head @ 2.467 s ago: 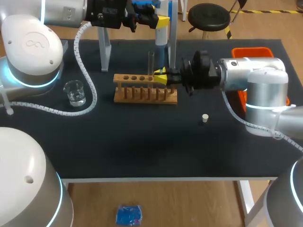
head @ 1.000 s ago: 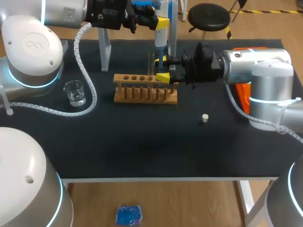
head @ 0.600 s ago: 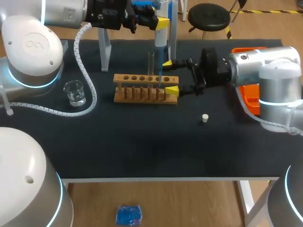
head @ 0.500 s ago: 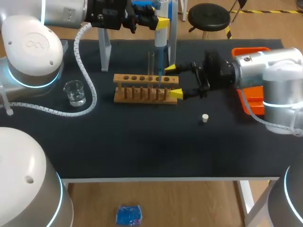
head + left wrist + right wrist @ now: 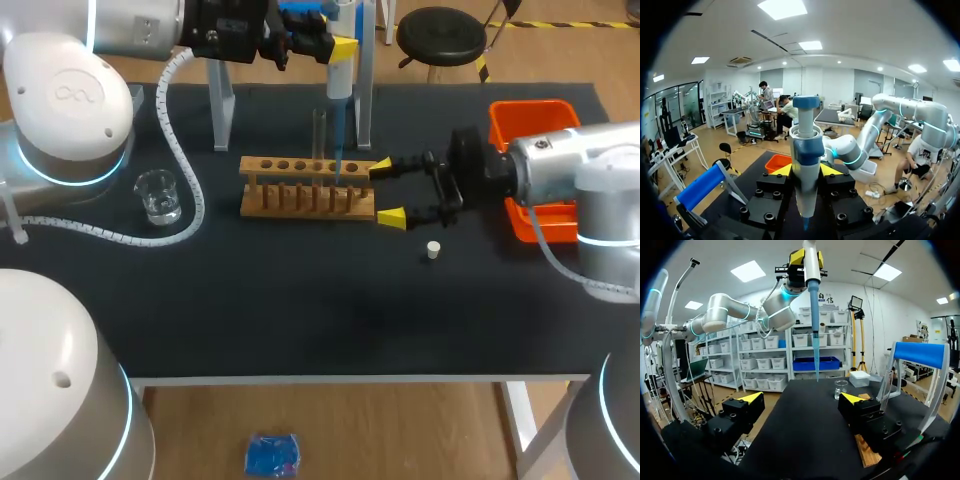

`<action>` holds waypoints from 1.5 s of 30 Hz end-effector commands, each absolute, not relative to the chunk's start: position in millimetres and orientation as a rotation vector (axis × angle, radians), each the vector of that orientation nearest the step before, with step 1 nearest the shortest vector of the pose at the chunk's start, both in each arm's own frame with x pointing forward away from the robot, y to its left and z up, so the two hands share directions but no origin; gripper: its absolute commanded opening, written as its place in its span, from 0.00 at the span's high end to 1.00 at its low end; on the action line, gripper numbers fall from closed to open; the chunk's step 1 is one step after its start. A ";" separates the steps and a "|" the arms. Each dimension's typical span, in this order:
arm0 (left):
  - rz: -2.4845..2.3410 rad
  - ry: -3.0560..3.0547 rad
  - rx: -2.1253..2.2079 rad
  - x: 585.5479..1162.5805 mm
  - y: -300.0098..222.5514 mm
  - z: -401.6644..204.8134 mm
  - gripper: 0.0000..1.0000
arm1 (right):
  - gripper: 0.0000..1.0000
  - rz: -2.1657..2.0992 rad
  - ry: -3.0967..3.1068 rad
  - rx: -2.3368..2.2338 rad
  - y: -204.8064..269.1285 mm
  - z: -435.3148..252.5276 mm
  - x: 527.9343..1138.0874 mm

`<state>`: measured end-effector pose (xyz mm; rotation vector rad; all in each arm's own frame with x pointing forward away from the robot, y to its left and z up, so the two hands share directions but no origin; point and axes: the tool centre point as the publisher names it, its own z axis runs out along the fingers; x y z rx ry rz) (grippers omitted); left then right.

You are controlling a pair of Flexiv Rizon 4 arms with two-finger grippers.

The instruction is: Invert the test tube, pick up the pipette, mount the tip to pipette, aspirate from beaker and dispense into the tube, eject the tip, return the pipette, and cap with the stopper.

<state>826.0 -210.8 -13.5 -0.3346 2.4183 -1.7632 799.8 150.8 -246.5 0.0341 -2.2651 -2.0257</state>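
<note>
High above the wooden rack, my left gripper is shut on the white-and-blue pipette; in the left wrist view the pipette stands clamped between its fingers. A long blue tip hangs from the pipette, its point over the rack beside the upright test tube. My right gripper stands wide open just right of the rack, holding nothing. Ahead of the right gripper I see the blue tip, the beaker and the test tube. The white stopper lies on the mat.
The glass beaker with clear liquid stands at the left, by my left arm's cable. An orange bin sits at the right edge behind my right arm. The white pipette stand rises behind the rack.
My right gripper opened wide, leaving the blue tip on the pipette, and drew back to the right away from the rack. My left arm kept still.
</note>
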 end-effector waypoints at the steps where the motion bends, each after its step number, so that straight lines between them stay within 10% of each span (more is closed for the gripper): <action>1: -1.768 2.414 -0.333 825.0 -209.4 -13.9 1.00 | 0.00 -2.023 -2.268 0.033 150.4 -245.6 799.2; 15: -1.770 2.412 -0.329 825.3 -205.6 -16.0 1.00 | 0.00 -2.023 -2.268 0.033 150.4 -245.6 799.2; 45: -1.850 2.444 -0.180 853.7 22.1 -85.1 1.00 | 0.00 -2.023 -2.268 0.033 150.4 -245.6 799.2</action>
